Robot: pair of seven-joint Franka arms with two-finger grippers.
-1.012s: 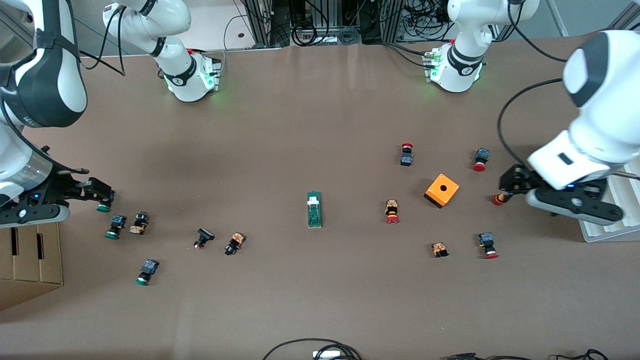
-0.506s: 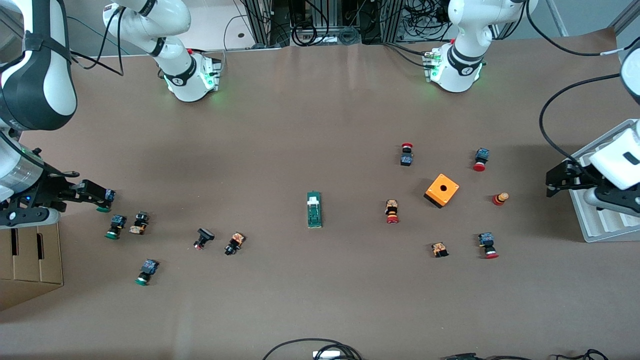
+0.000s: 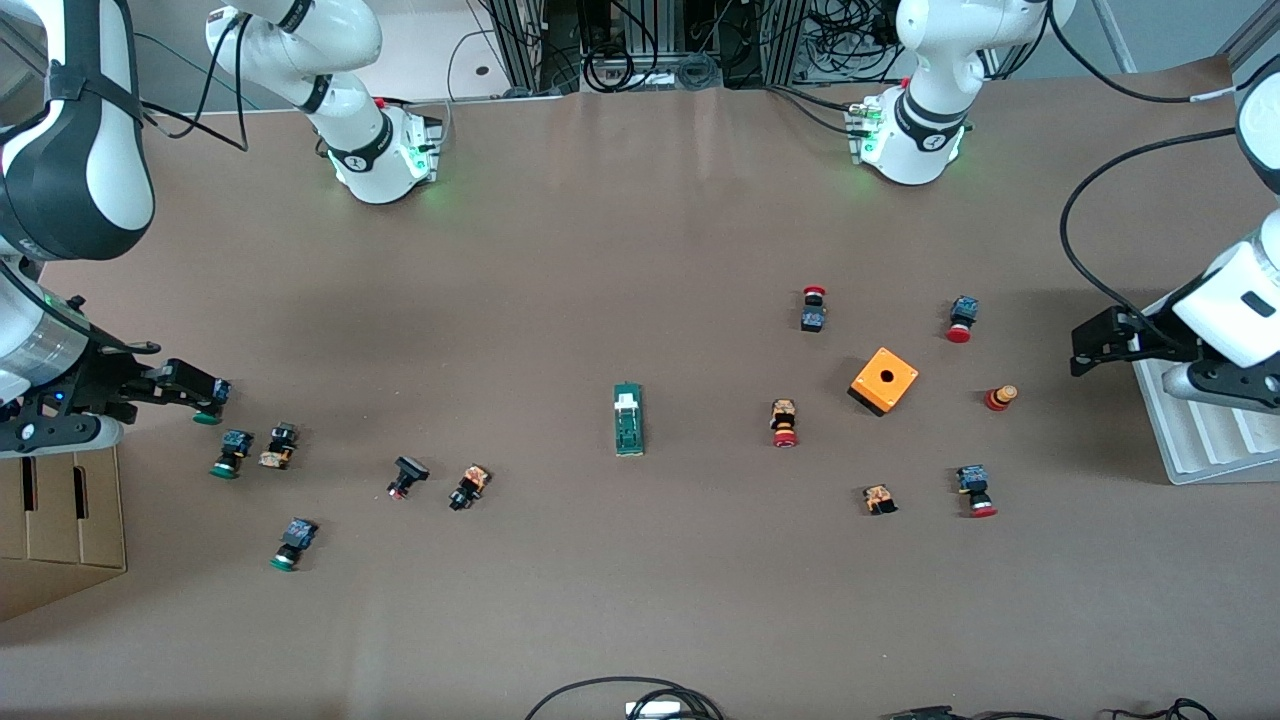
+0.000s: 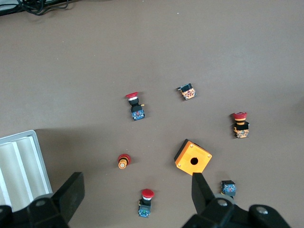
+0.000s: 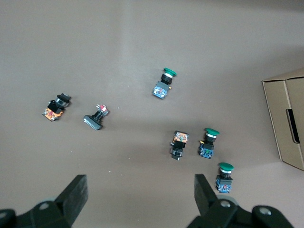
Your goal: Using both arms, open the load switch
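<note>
Front view: I am seeing no brand, label or writing I can read on any part. The load switch, a narrow green bar w/ a white block at its end farther from the front camera, is lying flat near the table's centre, apart from everything else and touched by neither arm. I am holding the left gripper in the air at the left arm's end of the table, just beside the white ridged tray, wrist angled down; in the left wrist view its fingers are standing wide apart w/ nothing between them, over the orange box and red push buttons. I am keeping the right gripper high at the right arm's end, over a green-capped button and next to the cardboard box; in the right wrist view its fingers are likewise spread wide and empty. More green-capped and black buttons are lying scattered between that gripper and the switch.
</note>
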